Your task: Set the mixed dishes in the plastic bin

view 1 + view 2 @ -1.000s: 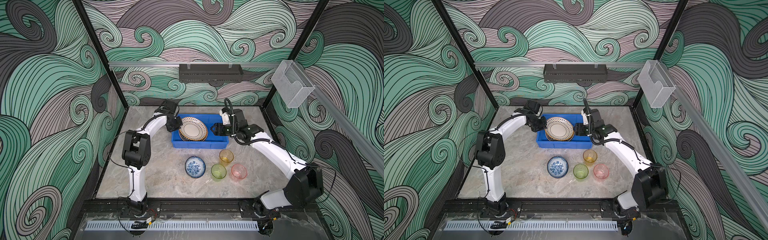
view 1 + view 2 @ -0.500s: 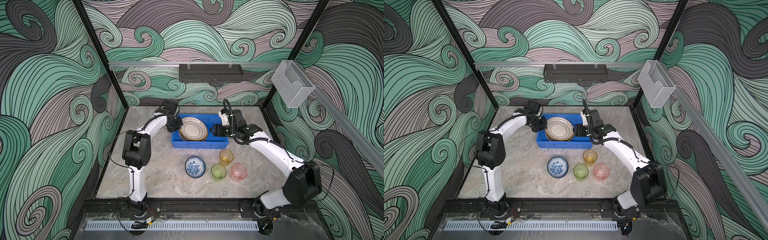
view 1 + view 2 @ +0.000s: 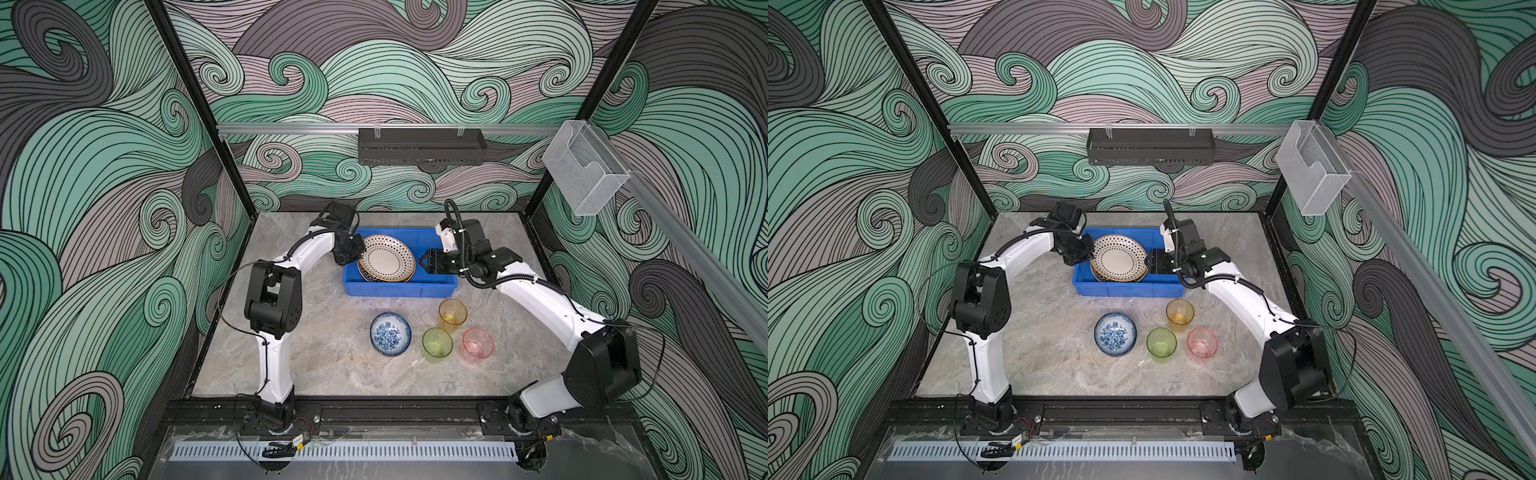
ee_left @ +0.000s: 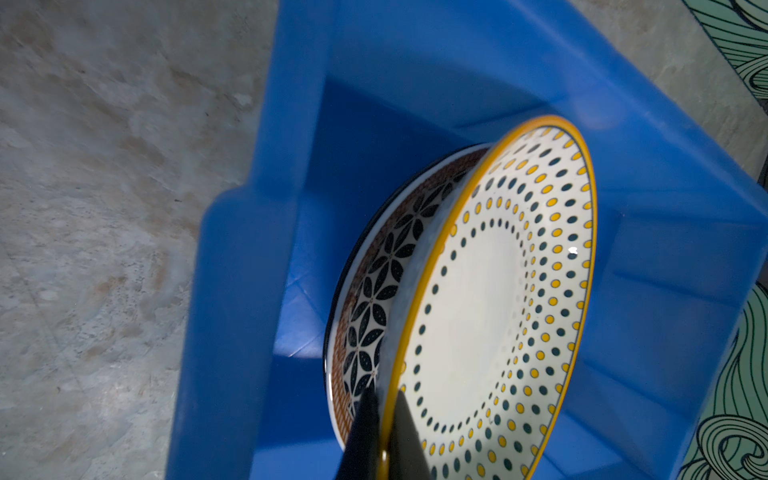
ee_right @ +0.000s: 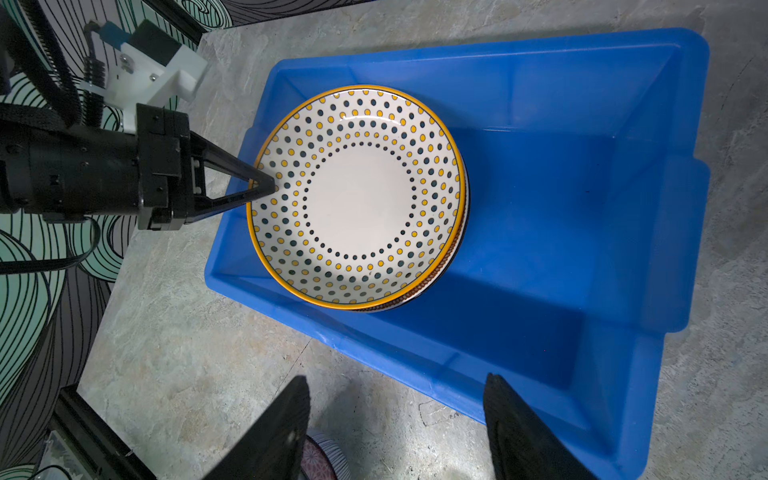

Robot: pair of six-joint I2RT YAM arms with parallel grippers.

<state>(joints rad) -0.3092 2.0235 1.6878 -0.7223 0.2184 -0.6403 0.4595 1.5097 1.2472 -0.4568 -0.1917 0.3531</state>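
- Left gripper (image 3: 358, 252) pinching dotted plate (image 3: 386, 259) by the rim; plate tilted over stack in blue bin (image 3: 399, 287).
- Star plate (image 4: 374, 299) beneath; maybe a third under it, hard to see.
- Step: laying plate down; next, lower it flat, then release.
- Right gripper (image 3: 423, 263) fingers spread, empty, at bin's right end.
- Bowl (image 3: 390, 334), orange cup (image 3: 453, 316), green cup (image 3: 437, 345), pink cup (image 3: 478, 345) on table (image 3: 332, 370), unbinned.

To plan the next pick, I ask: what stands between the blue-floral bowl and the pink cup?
The green cup stands between them, touching neither, as both top views show.
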